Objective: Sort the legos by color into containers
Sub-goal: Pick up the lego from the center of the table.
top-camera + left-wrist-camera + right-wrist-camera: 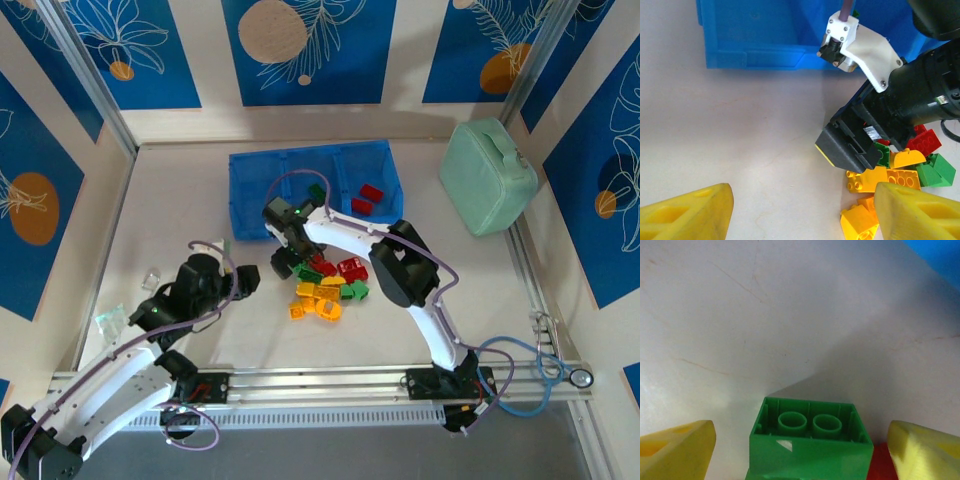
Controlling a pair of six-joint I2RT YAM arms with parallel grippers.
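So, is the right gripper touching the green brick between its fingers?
Apart. The right wrist view shows the green brick centred in the open right gripper, with gaps beside both fingers.

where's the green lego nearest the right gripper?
Right wrist view, bottom centre: the green lego sits between the right gripper's open fingers, gaps on both sides, hollow side toward the camera, a red lego at its right.
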